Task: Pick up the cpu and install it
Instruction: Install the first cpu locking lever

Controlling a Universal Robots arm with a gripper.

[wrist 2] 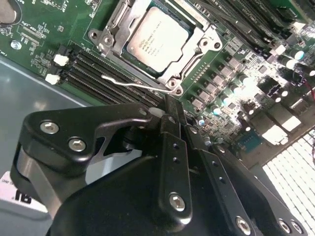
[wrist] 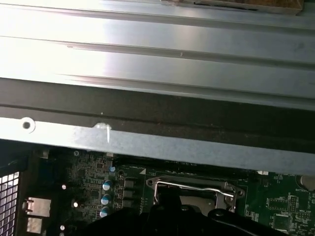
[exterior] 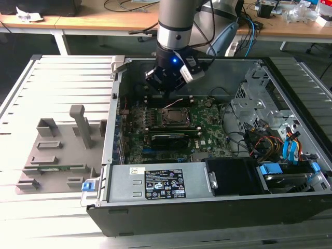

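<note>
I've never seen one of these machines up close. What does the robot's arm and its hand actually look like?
In the exterior view the arm is a thick silver-grey cylinder ending in a black wrist section with a small glowing blue light. Black cables trail from it. In the second wrist view the gripper is matte black metal: flat, rounded linkage plates joined by shiny silver screws, narrowing to slim black fingers.

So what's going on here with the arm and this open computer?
A single robot arm is working inside an open computer case, its gripper hovering over the motherboard, near the socket. In the second wrist view the cpu already lies in the socket, with the metal frame around it and the latch lever sticking out. The jaws look closed on nothing.
</note>
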